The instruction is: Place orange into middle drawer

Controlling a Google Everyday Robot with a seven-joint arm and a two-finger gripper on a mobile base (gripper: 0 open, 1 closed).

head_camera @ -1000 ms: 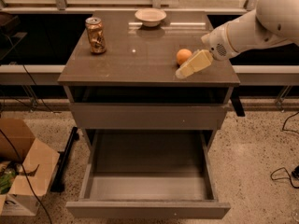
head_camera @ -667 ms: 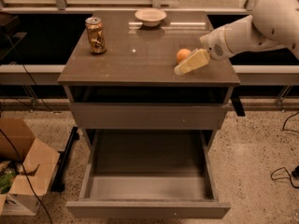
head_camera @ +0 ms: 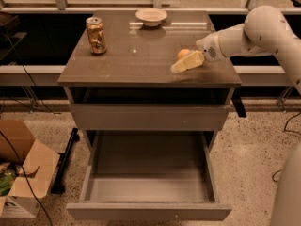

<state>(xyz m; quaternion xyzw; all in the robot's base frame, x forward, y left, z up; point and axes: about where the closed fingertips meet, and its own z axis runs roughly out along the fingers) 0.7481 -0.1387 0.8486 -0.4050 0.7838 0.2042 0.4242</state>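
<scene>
Grey-brown middle drawer: wide flat-floored box, pulled out well below the gripper.
Gripper: pale wedge low over the right side of the tabletop; wide open.
Small orange: smooth round fruit just behind the gripper.

My fingers sit farther left on the counter than a second ago. They now lie just in front of the orange and cover its lower edge, so less of it shows. My wrist and elbow are lower and farther left too.
</scene>
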